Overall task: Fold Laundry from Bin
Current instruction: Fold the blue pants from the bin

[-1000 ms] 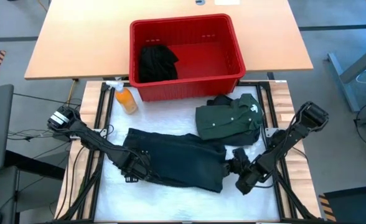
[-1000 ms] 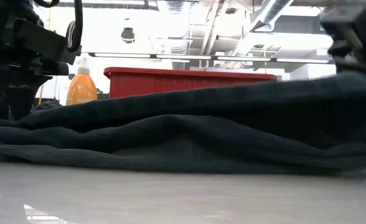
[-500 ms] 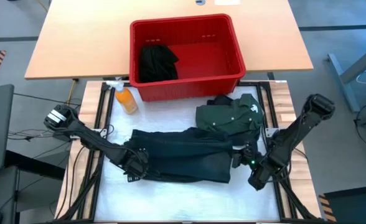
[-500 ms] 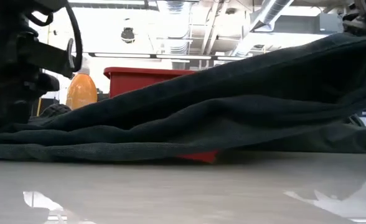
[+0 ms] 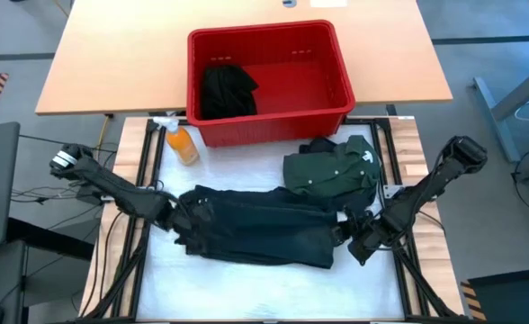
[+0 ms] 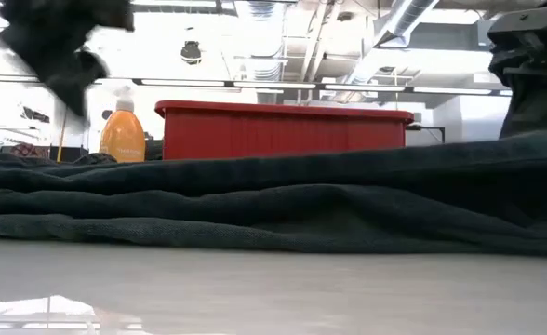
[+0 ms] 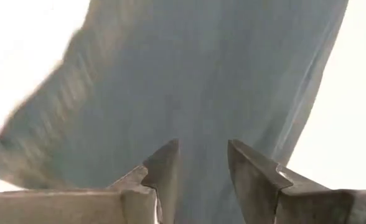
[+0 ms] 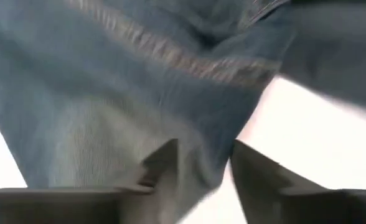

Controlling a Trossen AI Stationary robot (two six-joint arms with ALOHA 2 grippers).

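Found the left gripper (image 5: 182, 219) at the left end of the dark garment (image 5: 264, 229), nearer the middle of the work surface than a second before, with that arm's elbow swung farther out. Saw its fingers (image 7: 161, 174) partly closed, fabric running beneath them; judged that end not gripped. Noted the garment stretched flat across the white mat (image 5: 246, 288), no longer lifted at its right side as half a second earlier. Found the right gripper (image 5: 354, 241) just off the garment's right end, fingers (image 8: 164, 165) parted, no fabric clearly pinched.

Left bare mat along the near edge, and only a narrow strip at either side. Behind: orange spray bottle (image 5: 183, 142), then the red bin (image 5: 273, 126) with a black garment (image 5: 224, 90) in its left half, then the green shirt (image 5: 329, 171) folded, touching the dark garment's far right edge.

From above, saw into the bin and the shirt; from table height, only the bin's front wall and the bottle over the garment's folds, shirt hidden.
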